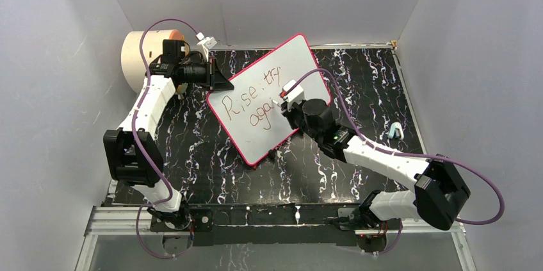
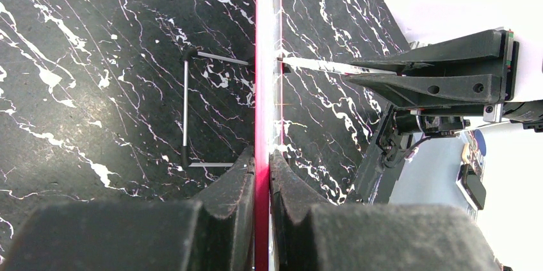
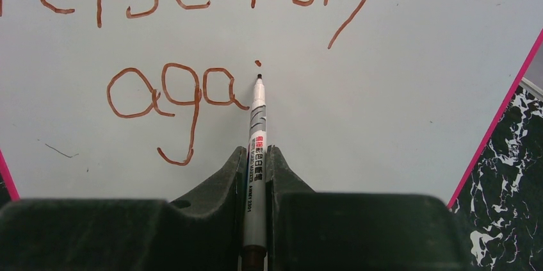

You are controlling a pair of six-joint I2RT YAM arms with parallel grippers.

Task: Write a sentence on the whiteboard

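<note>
jaws tight around marker (image 3: 257, 136) and whiteboard (image 1: 285, 59)

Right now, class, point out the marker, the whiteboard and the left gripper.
marker (image 3: 257, 123): right wrist view, on its grey barrel.
whiteboard (image 1: 288, 59): top external view, on bare white surface.
left gripper (image 2: 261, 162): left wrist view, midway between its fingertips.

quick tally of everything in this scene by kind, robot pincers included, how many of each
flat white whiteboard with pink-red rim: 1
slim grey marker pen: 1
cream cylinder with orange face: 1
small pale blue cap-like item: 1
black two-finger pincers, left pincer and right pincer: 2
total: 6
</note>
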